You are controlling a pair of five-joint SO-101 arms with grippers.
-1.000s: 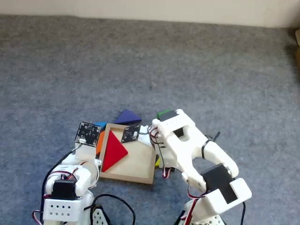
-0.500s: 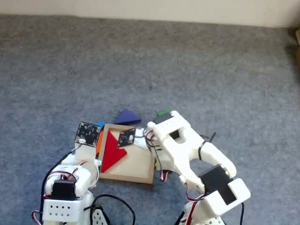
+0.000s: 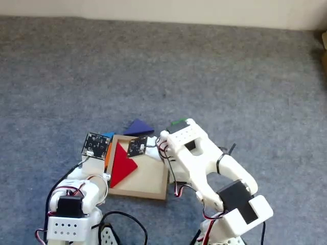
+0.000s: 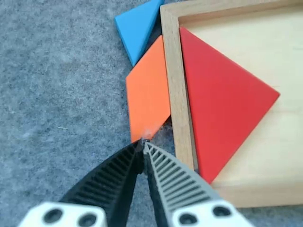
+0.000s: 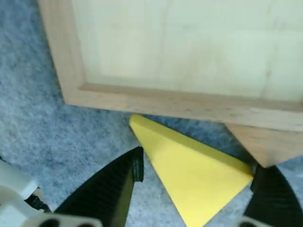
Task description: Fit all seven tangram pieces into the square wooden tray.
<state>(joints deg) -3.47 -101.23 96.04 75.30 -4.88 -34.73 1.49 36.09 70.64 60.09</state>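
Observation:
The square wooden tray point(image 3: 153, 178) lies between my two arms, with a red triangle point(image 3: 122, 163) in its left half. In the left wrist view my left gripper point(image 4: 143, 144) is shut, empty, its tips at a corner of the orange parallelogram point(image 4: 147, 92), which lies against the tray rim point(image 4: 172, 85) on the outside. A light blue triangle point(image 4: 139, 26) lies just beyond it. My right gripper point(image 5: 196, 172) is open low over the carpet, its fingers either side of a yellow triangle point(image 5: 189, 163) just outside the tray rim point(image 5: 165, 104). The right arm point(image 3: 191, 145) hangs over the tray's right edge.
A dark blue triangle point(image 3: 139, 127) lies just past the tray's far edge, and a green piece point(image 3: 178, 122) peeks out beyond the right arm. A wood-coloured shape point(image 5: 265, 144) touches the yellow triangle's corner. Open grey carpet point(image 3: 163, 66) stretches beyond.
The right arm has shifted left and a little farther over the tray's right edge, hiding the yellow sliver seen there earlier. The left arm has kept still.

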